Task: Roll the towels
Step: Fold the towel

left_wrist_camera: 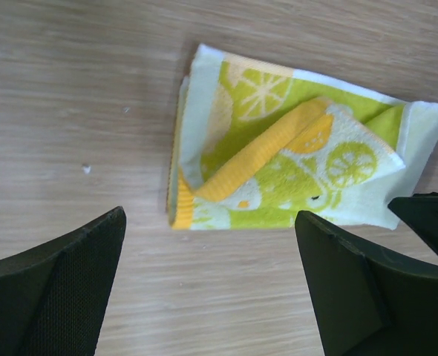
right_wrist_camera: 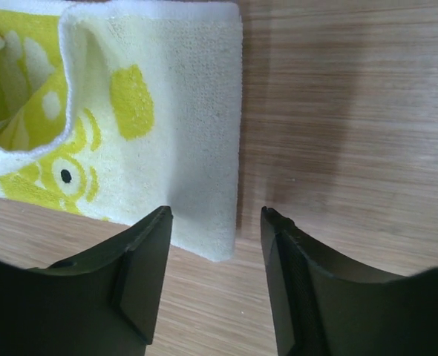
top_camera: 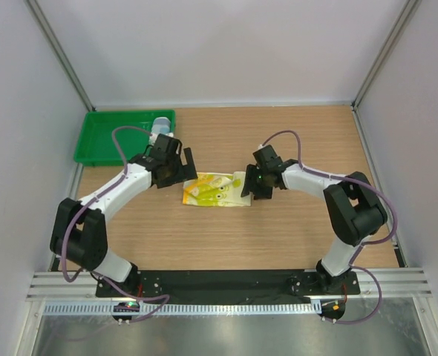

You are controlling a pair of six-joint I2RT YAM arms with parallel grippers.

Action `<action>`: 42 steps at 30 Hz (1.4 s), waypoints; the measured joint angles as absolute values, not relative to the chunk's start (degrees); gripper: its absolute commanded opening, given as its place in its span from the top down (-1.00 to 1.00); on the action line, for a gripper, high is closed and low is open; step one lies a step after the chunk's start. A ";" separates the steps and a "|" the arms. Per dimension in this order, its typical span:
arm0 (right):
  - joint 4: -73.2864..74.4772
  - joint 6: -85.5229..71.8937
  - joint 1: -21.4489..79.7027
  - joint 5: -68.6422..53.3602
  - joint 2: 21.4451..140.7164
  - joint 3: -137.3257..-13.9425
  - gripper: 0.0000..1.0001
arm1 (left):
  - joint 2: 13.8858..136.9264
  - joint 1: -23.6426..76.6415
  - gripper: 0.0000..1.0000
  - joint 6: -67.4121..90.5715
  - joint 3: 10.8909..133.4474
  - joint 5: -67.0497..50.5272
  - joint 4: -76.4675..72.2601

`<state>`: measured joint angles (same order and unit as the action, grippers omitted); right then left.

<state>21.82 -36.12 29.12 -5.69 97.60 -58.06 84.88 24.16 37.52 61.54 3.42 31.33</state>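
Note:
The yellow-green and white towel (top_camera: 216, 190) with orange edge and lemon prints lies folded and rumpled on the wooden table between my arms. It shows in the left wrist view (left_wrist_camera: 278, 148) with an orange strip folded across it, and in the right wrist view (right_wrist_camera: 152, 126). My left gripper (top_camera: 180, 167) is open and empty just left of it (left_wrist_camera: 211, 285). My right gripper (top_camera: 253, 184) is open over the towel's right corner (right_wrist_camera: 215, 256), holding nothing. A light blue and white towel (top_camera: 159, 127) sits rolled at the tray's right end.
A green plastic tray (top_camera: 115, 137) stands at the back left of the table. White walls with metal posts enclose the table on three sides. The arm bases sit on a black rail (top_camera: 226, 282) at the near edge.

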 measured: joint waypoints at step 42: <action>13.85 -35.77 28.01 -7.68 95.24 -49.84 0.49 | 87.39 27.00 1.00 37.28 47.51 -10.52 11.94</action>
